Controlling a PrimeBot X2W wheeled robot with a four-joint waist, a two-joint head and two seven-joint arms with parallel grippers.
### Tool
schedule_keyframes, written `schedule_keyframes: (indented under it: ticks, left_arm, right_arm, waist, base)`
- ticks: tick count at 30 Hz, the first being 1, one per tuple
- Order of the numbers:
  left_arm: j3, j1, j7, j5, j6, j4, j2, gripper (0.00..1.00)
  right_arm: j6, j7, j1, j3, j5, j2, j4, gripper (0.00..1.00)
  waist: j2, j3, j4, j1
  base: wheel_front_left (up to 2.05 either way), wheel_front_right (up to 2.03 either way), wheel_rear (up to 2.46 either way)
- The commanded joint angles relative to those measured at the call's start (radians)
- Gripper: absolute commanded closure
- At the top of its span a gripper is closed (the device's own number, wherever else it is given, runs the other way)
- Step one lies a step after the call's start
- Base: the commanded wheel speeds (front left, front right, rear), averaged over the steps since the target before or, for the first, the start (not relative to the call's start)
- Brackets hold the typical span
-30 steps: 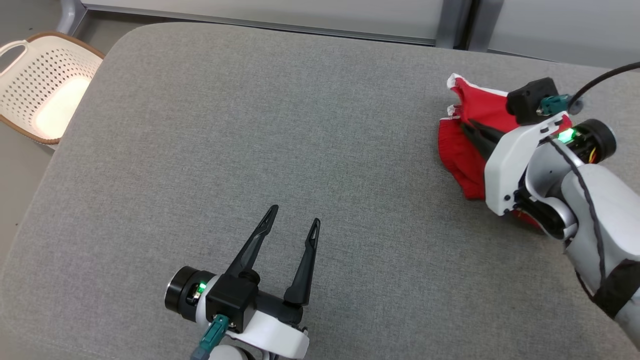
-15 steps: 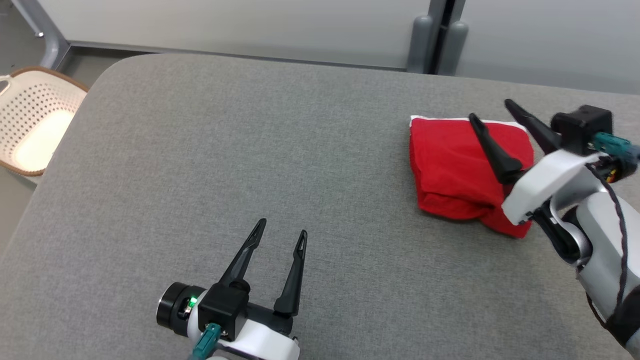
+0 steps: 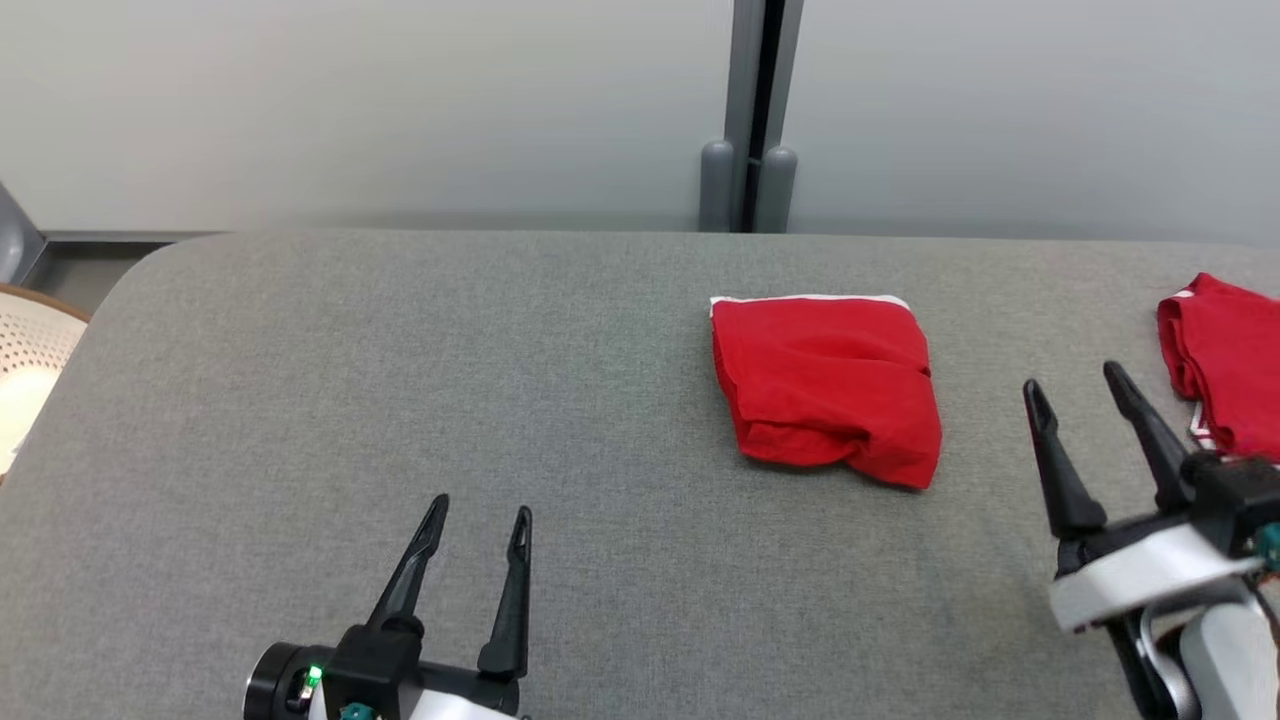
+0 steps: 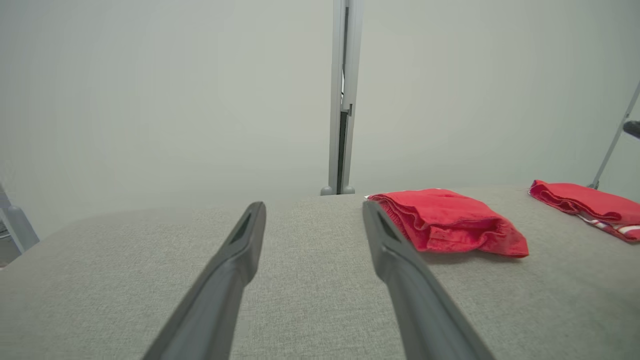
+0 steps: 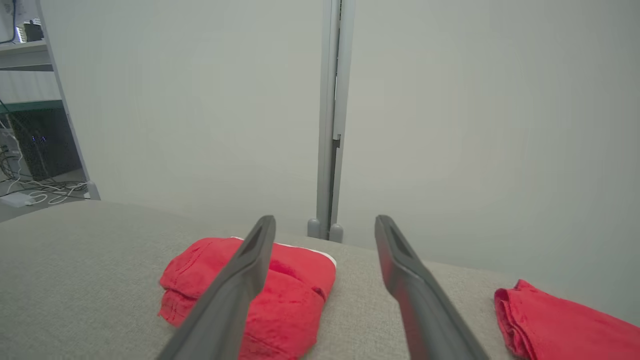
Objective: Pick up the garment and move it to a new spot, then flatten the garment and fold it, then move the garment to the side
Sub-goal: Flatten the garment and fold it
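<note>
You are looking at a grey fabric table (image 3: 400,400) standing before pale wall panels (image 3: 400,100) and a grey post (image 3: 748,110). The folded red garment (image 3: 825,385) is lying right of centre, apart from both grippers. The left gripper (image 3: 481,506) and right gripper (image 3: 1071,376) are holding their jaws spread, empty.

no legible text, no labels or brand marks, no numbers or signs
</note>
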Motion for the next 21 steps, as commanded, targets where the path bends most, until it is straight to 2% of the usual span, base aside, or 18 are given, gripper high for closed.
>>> schedule_keyframes:
  ticks: [1,2,5,10,21]
  left_arm:
    - [0.019,0.029,0.001,0.013,0.009,-0.011,0.004,0.00]
    - [0.019,0.029,0.001,0.013,0.009,-0.011,0.004,0.00]
    - [0.049,0.060,0.001,0.020,0.016,-0.024,0.004,0.00]
    - [0.098,0.114,0.001,0.035,0.026,-0.047,0.004,0.00]
    - [0.146,0.191,0.001,0.052,0.031,-0.066,0.003,0.00]
  right_arm:
    - [-0.001,-0.004,0.080,-0.040,-0.042,0.039,-0.050,0.00]
    - [-0.001,-0.004,0.080,-0.040,-0.042,0.039,-0.050,0.00]
    - [-0.001,-0.005,0.170,-0.088,-0.095,0.101,-0.120,0.00]
    - [-0.001,-0.005,0.274,-0.123,-0.165,0.168,-0.177,0.00]
    - [-0.001,-0.005,0.364,-0.147,-0.195,0.234,-0.195,0.00]
  waist:
    - [0.0000,-0.037,-0.027,0.0000]
    - [0.0000,-0.037,-0.027,0.0000]
    - [0.0000,-0.056,-0.043,0.0000]
    - [0.0000,-0.080,-0.058,0.0000]
    - [0.0000,-0.115,-0.057,0.0000]
  base:
    - [0.00,0.00,0.00]
    - [0.00,0.00,0.00]
    - [0.00,0.00,0.00]
    - [0.00,0.00,0.00]
    - [0.00,0.00,0.00]
